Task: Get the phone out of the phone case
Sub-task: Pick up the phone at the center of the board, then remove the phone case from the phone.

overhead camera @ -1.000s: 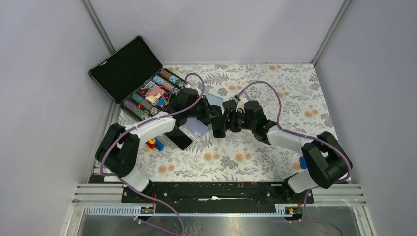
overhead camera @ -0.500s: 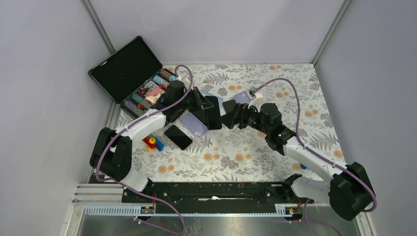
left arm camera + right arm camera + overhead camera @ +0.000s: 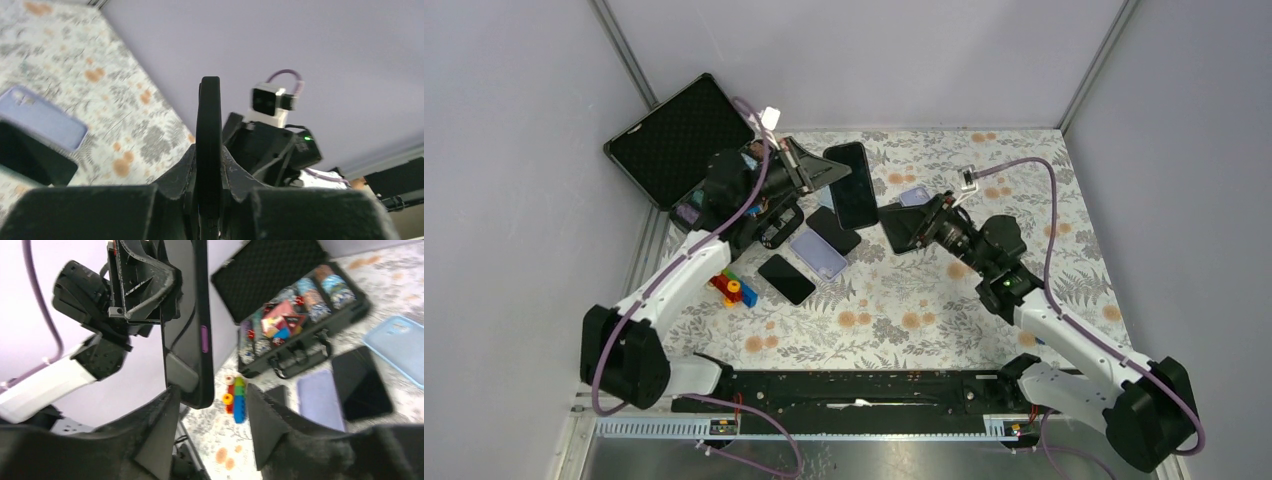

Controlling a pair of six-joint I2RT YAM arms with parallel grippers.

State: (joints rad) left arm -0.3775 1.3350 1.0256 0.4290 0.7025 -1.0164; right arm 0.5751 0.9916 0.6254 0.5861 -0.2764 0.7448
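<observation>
Now phone (image 3: 852,187), dark case (image 3: 200,300) seemingly on, hanging in air above table's (image 3: 1024,170) far-left part, left gripper (image 3: 822,170) clamping its edge tight. Right gripper (image 3: 902,228) hovering just beside lower end, fingers (image 3: 155,440) spread, gripping nothing. Judging next: catching case lip only, peeling corner away slowly, left bracing. Room lying open rightward; chip box (image 3: 679,140) and loose handsets (image 3: 832,228) crowding left, beneath.
</observation>
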